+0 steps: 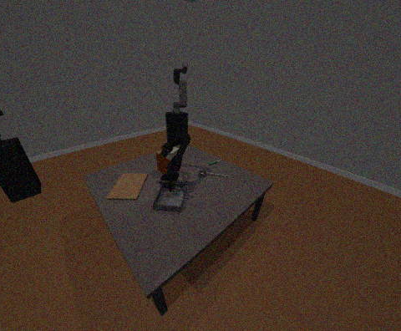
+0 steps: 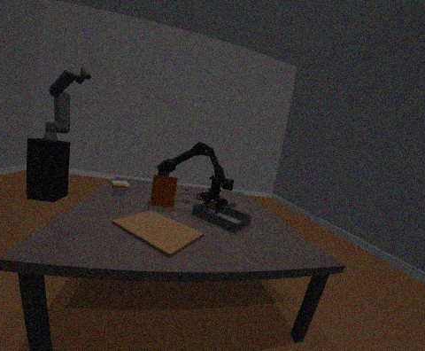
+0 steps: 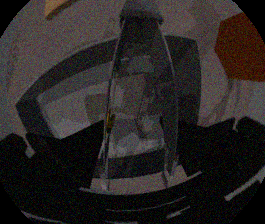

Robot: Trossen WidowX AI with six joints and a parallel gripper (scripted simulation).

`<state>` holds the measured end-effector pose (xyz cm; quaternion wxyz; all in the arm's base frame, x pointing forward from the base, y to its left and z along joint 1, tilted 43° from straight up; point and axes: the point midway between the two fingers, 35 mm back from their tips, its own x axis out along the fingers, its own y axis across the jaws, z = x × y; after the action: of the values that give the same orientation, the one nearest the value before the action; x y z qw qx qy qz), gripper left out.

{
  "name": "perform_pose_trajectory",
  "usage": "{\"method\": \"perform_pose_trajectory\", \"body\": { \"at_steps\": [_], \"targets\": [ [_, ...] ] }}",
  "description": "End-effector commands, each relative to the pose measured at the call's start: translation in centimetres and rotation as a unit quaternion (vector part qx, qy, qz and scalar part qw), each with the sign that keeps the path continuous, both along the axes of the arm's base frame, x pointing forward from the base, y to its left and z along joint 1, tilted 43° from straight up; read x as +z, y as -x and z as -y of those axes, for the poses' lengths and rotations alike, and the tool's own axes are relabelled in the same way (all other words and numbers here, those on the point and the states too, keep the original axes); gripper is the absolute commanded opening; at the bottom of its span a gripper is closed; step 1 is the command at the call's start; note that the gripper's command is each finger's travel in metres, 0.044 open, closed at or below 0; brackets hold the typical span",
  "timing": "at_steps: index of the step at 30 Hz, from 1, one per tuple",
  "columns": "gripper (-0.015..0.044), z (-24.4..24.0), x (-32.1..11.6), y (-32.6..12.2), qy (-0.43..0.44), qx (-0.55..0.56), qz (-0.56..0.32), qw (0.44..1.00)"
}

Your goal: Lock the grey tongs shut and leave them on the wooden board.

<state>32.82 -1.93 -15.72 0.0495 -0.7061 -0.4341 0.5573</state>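
The grey tongs [image 3: 171, 95] lie spread open across the roasting tin [image 1: 169, 207] [image 2: 220, 222] [image 3: 193, 75]. Their hinge end is at the top of the wrist view and their two arms run down between my fingers. My gripper [image 1: 170, 186] [image 2: 215, 205] [image 3: 133, 120] is low over the tin and open wide, with one finger just outside each arm of the tongs. Whether the fingers touch the arms cannot be told. The wooden board [image 1: 127, 186] [image 2: 158, 230] [image 3: 58, 6] lies flat beside the tin, with nothing on it. The tongs are too dark and small to make out in the exterior view.
An orange box [image 1: 162, 164] [image 2: 164, 191] [image 3: 245, 47] stands upright near my arm. Thin utensils [image 1: 218, 175] lie behind the tin. A small pale-topped block [image 2: 120, 184] is at the table's far edge. Other arms stand on black pedestals [image 1: 11, 171] [image 2: 48, 170] off the table.
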Motion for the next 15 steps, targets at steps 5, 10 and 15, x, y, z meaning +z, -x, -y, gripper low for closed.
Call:
{"method": "perform_pose_trajectory", "body": {
  "at_steps": [5,10,15],
  "targets": [
    [0.0314,0.04,0.04,-0.05,0.000,0.000,0.001,1.000],
    [0.0281,0.04,0.04,-0.05,0.000,0.000,0.001,1.000],
    [0.0247,0.04,0.04,-0.05,0.000,0.000,0.001,1.000]
  ]
}}
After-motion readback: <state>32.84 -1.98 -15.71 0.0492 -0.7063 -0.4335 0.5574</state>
